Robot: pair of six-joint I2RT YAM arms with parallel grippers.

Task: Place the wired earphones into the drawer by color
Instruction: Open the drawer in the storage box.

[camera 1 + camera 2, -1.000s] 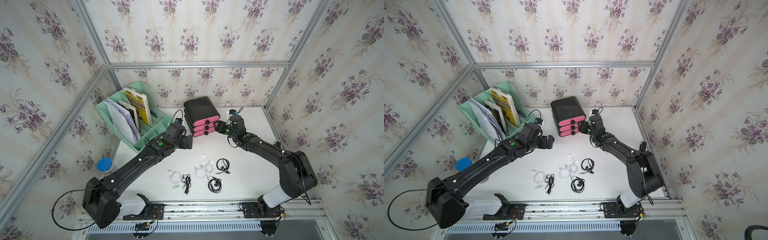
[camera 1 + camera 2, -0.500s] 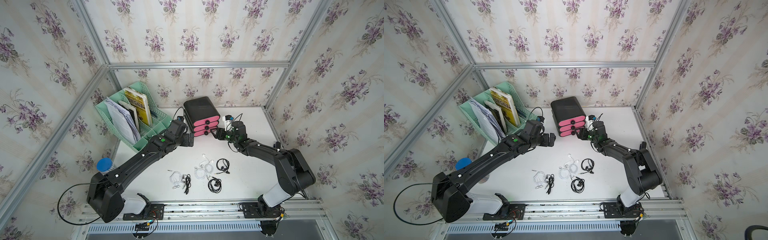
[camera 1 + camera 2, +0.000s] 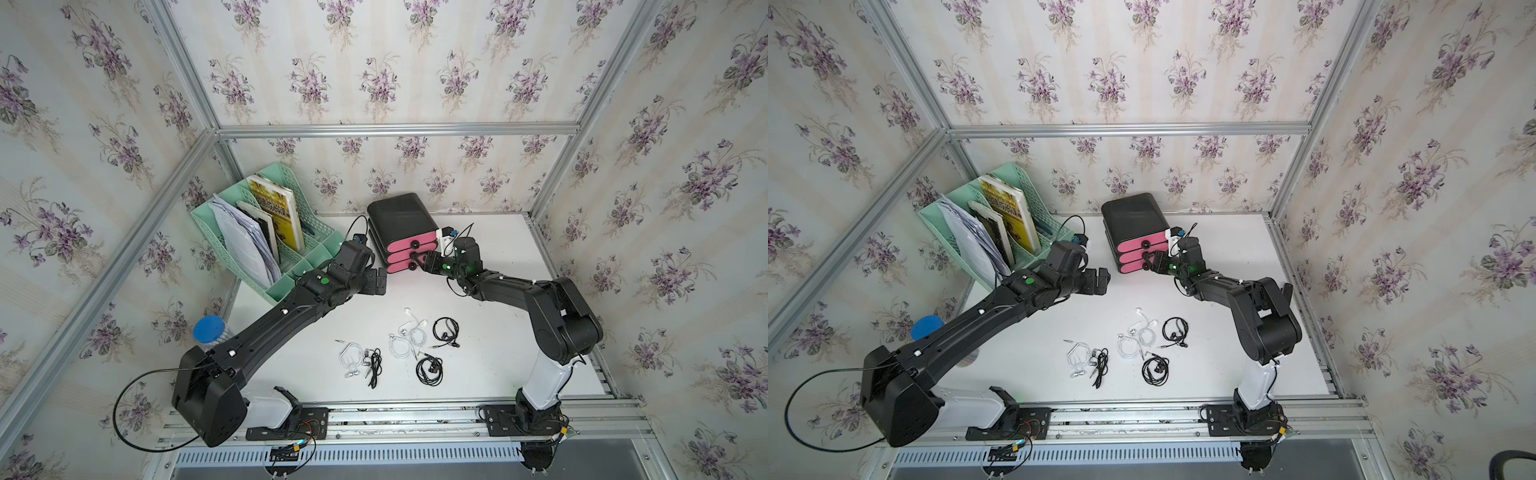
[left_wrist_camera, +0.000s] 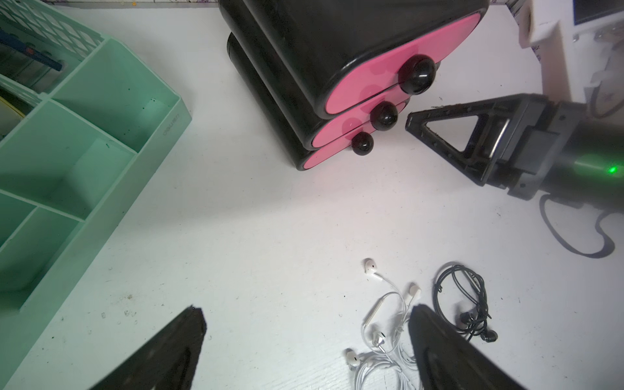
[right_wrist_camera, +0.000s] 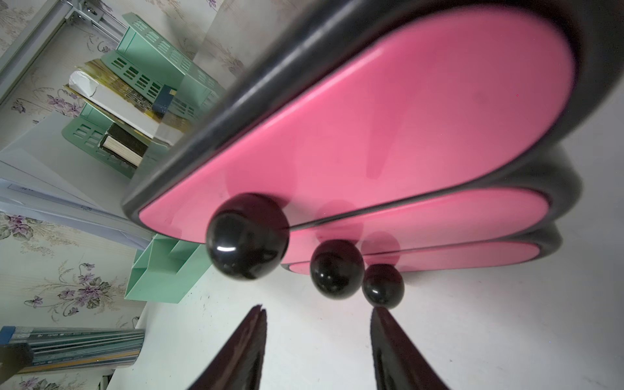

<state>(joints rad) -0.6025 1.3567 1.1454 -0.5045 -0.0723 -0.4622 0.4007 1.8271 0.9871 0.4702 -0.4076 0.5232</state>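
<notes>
Your right pincer [image 5: 319, 308] is half open and empty, tips just short of the lower knobs [image 5: 337, 268] of the shut drawers [image 3: 401, 216]; centre one knob in the gap, close behind its ball, and pull straight out so the unit doesn't slide. Your left pincer [image 4: 304, 324] hangs wide open and empty beside it, while the earphones [image 3: 432, 368], white and black, lie loose on the desk [image 3: 498, 332] toward the front. You'll find writing only as an embossed mark on the green rack [image 4: 101, 101] and on a yellow book [image 3: 276, 208], neither legible.

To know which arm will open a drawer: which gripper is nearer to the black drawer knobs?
Right. The right gripper sits just in front of the knobs; the left gripper hovers farther off, to their side.
</notes>
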